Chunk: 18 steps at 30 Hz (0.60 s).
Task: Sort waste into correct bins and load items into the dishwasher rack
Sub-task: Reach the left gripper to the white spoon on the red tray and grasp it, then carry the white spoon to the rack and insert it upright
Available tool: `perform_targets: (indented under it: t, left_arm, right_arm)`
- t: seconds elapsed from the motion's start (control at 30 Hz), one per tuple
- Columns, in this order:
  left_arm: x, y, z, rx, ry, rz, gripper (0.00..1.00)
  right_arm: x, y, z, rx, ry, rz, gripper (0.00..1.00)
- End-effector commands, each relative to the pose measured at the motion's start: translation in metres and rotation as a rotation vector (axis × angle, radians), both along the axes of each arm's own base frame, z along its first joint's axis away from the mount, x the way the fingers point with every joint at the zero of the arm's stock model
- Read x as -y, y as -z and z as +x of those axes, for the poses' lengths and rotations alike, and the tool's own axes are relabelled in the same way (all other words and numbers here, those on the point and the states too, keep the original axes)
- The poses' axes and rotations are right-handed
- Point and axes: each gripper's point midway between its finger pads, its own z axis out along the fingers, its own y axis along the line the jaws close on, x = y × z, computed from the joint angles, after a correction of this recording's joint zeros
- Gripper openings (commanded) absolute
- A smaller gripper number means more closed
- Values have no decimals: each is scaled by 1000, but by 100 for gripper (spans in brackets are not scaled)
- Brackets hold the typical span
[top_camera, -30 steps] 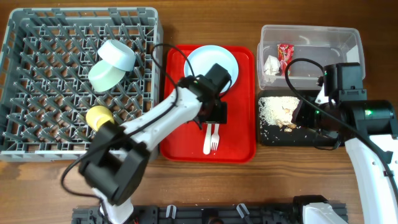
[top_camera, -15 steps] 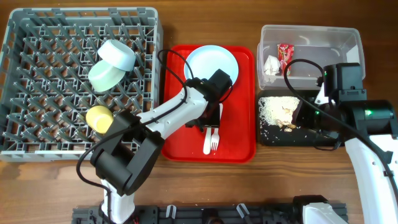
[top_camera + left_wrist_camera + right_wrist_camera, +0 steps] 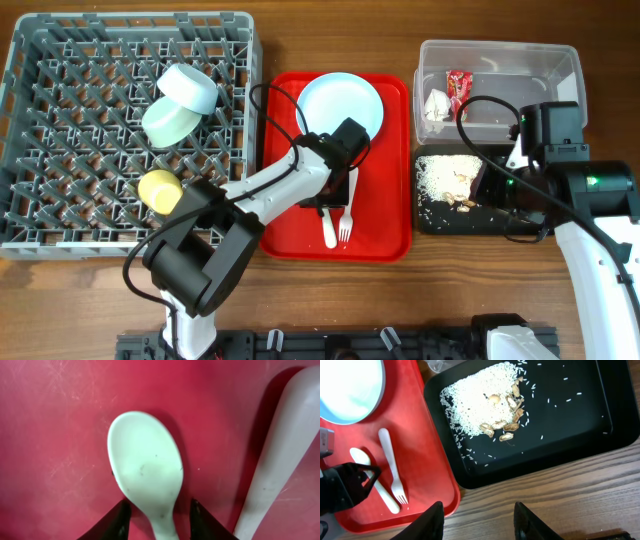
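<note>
Over the wooden table's [image 3: 450, 290] red tray [image 3: 385, 235], left hand [image 3: 161, 522] loosely straddles spoon [image 3: 145, 460]; right hand [image 3: 477, 520] spread, empty.

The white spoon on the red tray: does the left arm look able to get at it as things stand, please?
Probably yes: the left gripper straddles the neck of the spoon, nothing covers it, and the fork lies apart beside it.
</note>
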Motion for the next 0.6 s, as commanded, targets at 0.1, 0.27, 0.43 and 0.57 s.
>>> perform_targets:
  t: [0.1,0.27,0.43,0.57]
  left_arm:
    - [0,14,-5,-18,-3,-2,18]
    - [1,13,-3,-13,-3,-6,4]
    - [-1,-3,6,41,-11,-15,4]
    - [-3,-40,17,128,-26,-57,4]
  right_arm:
    - [2,-5,0,17,-11,-11,46]
    - [2,-5,0,17,-11,-11,46]
    - [2,-5,0,16,-11,-11,46]
    - [2,-4,-1,13,-12,-12,46]
